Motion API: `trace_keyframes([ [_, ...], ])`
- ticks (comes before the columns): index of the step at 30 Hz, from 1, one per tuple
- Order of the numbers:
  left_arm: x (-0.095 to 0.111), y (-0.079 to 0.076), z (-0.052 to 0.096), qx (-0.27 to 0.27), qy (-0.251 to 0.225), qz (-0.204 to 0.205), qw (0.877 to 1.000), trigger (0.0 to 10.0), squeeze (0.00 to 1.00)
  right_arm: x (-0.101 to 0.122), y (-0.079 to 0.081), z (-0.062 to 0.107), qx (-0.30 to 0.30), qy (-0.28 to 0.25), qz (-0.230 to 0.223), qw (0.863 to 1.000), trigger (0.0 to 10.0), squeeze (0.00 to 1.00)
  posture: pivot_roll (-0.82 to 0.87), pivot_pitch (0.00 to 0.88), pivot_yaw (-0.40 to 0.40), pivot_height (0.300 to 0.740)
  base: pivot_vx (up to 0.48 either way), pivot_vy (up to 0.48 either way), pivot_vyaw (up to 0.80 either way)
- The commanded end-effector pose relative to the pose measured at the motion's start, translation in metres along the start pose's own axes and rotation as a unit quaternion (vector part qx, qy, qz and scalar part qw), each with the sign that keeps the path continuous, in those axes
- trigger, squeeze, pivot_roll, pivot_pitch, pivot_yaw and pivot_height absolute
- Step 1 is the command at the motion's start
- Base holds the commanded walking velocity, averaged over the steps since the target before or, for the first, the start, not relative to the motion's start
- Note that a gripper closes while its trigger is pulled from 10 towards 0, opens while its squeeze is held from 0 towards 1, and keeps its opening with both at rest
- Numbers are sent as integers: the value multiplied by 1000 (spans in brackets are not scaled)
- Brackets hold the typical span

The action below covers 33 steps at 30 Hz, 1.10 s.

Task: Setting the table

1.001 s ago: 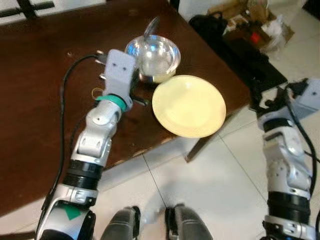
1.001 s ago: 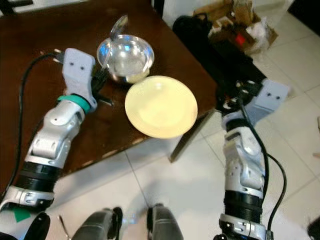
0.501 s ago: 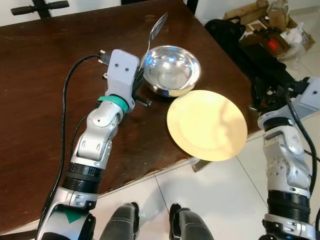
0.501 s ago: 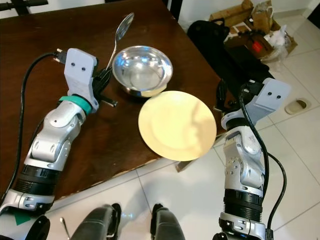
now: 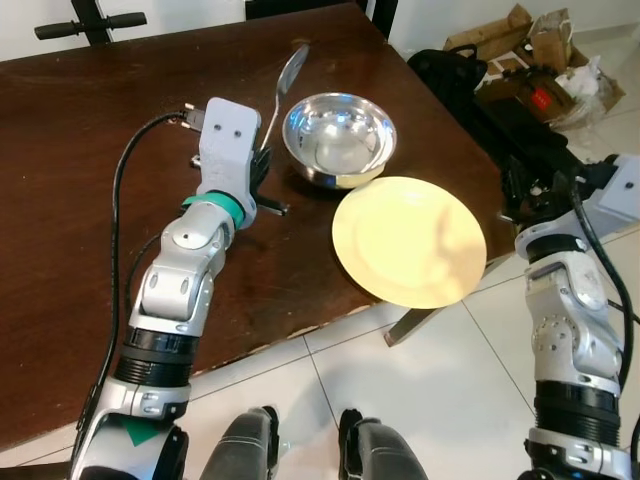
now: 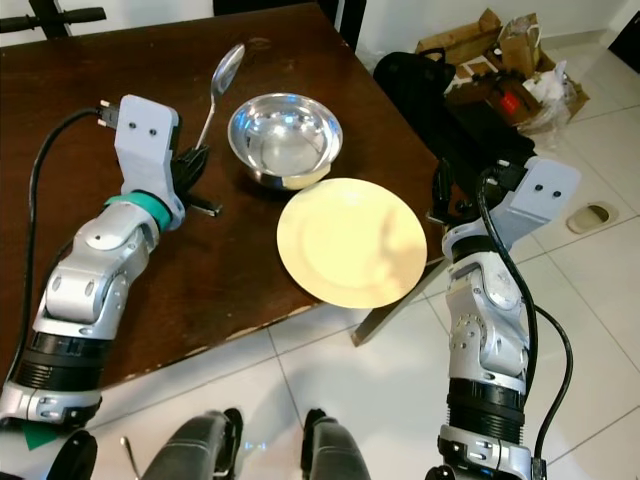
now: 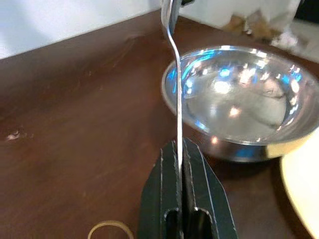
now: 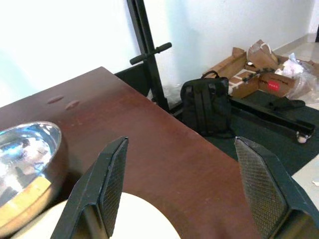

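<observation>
Standing by: dark brown wooden bench (image 5: pixel 70 150), robot at its near corner.
Left hand (image 7: pixel 179 164): over the bench beside the bowl, its two black fingers (image 7: pixel 164 189) pressed tight together on the handle of a spoon.
Spoon (image 5: pixel 290 70): thin silver handle clamped in the left hand, running away from the robot, its bowl end out past the far side of the steel bowl and tilted up off the wood, as far as I can tell.
Steel bowl (image 5: pixel 339 138): shiny, upright on the bench, just to the right of the left hand; its near rim meets or slightly overlaps the plate's far edge.
Plate (image 5: pixel 409 240): pale yellow, round, lying at the bench's right front corner, its near edge hanging out over the floor.
Right hand (image 8: pixel 184 189): off the right side of the bench near the corner, above the floor, fingers (image 8: pixel 112 184) spread wide apart with nothing between them, pointing back across the bench corner.
Rubber band (image 7: pixel 110 230): small loop flat on the wood just beside the left hand.
Floor beyond the bench: black backpack (image 8: pixel 205 105), cardboard boxes (image 5: pixel 520 45) and a dark mat by the wall.
</observation>
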<state>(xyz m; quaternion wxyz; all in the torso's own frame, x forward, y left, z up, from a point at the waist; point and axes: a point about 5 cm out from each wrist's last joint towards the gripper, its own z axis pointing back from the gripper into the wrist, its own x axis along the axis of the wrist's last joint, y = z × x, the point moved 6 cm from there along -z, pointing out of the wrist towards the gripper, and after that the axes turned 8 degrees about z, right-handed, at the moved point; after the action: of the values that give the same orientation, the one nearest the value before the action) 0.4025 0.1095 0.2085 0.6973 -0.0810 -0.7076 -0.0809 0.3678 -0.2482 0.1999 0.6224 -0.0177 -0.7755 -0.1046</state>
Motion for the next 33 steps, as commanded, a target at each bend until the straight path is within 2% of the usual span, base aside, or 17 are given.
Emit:
trace_keyframes([
  [1, -5, 9, 1, 20, 13, -5, 1000, 10000, 0, -5, -2, 3, 1, 5, 11, 1000, 10000, 0, 123, 94, 28, 740, 0, 0, 0],
  [4, -9, 25, 5, 62, 29, 16, 998, 10000, 0, -6, 0, 4, 3, 6, 13, 1000, 10000, 0, 124, 99, 29, 740, 0, 0, 0],
  [7, -17, 28, 8, 78, 46, 41, 995, 10000, 0, -7, 0, 4, 3, 6, 12, 1000, 10000, 0, 124, 99, 29, 740, 0, 0, 0],
  [8, -31, 28, 11, 101, 75, 98, 987, 10000, 0, -7, 0, 4, 2, 7, 11, 1000, 10000, 0, 126, 104, 27, 740, 0, 0, 0],
  [9, -31, 28, 11, 101, 75, 98, 987, 10000, 0, -7, 0, 4, 2, 7, 11, 1000, 10000, 0, 126, 104, 27, 740, 0, 0, 0],
  [10, -42, 23, 12, 113, 94, 147, 978, 10000, 0, -7, 1, 3, 3, 7, 11, 1000, 10000, 0, 128, 105, 26, 740, 0, 0, 0],
  [11, -42, 23, 12, 113, 94, 147, 978, 10000, 0, -7, 1, 3, 3, 7, 11, 1000, 10000, 0, 128, 105, 26, 740, 0, 0, 0],
  [13, -61, 8, 10, 122, 136, 222, 958, 10000, 0, -6, 2, 1, 5, 7, 11, 1000, 10000, 0, 122, 106, 18, 740, 0, 0, 0],
  [14, -61, 8, 10, 122, 136, 222, 958, 10000, 0, -6, 2, 1, 5, 7, 11, 1000, 10000, 0, 122, 106, 18, 740, 0, 0, 0],
  [15, -67, 0, 9, 120, 152, 242, 951, 10000, 0, -6, 3, 1, 7, 7, 11, 1000, 10000, 0, 122, 106, 18, 740, 0, 0, 0],
  [16, -67, 0, 9, 120, 152, 242, 951, 10000, 0, -6, 3, 1, 7, 7, 11, 1000, 10000, 0, 122, 106, 18, 740, 0, 0, 0],
  [19, -70, -19, 6, 98, 177, 275, 940, 10000, 0, -5, 4, -1, 11, 7, 14, 1000, 10000, 0, 118, 111, 18, 740, 0, 0, 0],
  [20, -70, -19, 6, 98, 177, 275, 940, 10000, 0, -5, 4, -1, 11, 7, 14, 1000, 10000, 0, 118, 111, 18, 740, 0, 0, 0],
  [22, -71, -31, 9, 83, 202, 284, 934, 10000, 0, -4, 4, -2, 13, 7, 16, 1000, 10000, 0, 118, 113, 19, 740, 0, 0, 0],
  [26, -74, -34, 14, 84, 219, 284, 930, 10000, 0, -4, 4, -2, 15, 8, 18, 1000, 10000, 0, 119, 118, 22, 740, 0, 0, 0],
  [28, -83, -36, 19, 97, 242, 292, 920, 10000, 0, -4, 4, -3, 16, 9, 19, 1000, 10000, 0, 123, 117, 20, 740, 0, 0, 0],
  [33, -90, -43, 18, 97, 256, 300, 914, 10000, 0, -4, 6, -5, 18, 9, 19, 1000, 10000, 0, 118, 114, 16, 740, 0, 0, 0],
])
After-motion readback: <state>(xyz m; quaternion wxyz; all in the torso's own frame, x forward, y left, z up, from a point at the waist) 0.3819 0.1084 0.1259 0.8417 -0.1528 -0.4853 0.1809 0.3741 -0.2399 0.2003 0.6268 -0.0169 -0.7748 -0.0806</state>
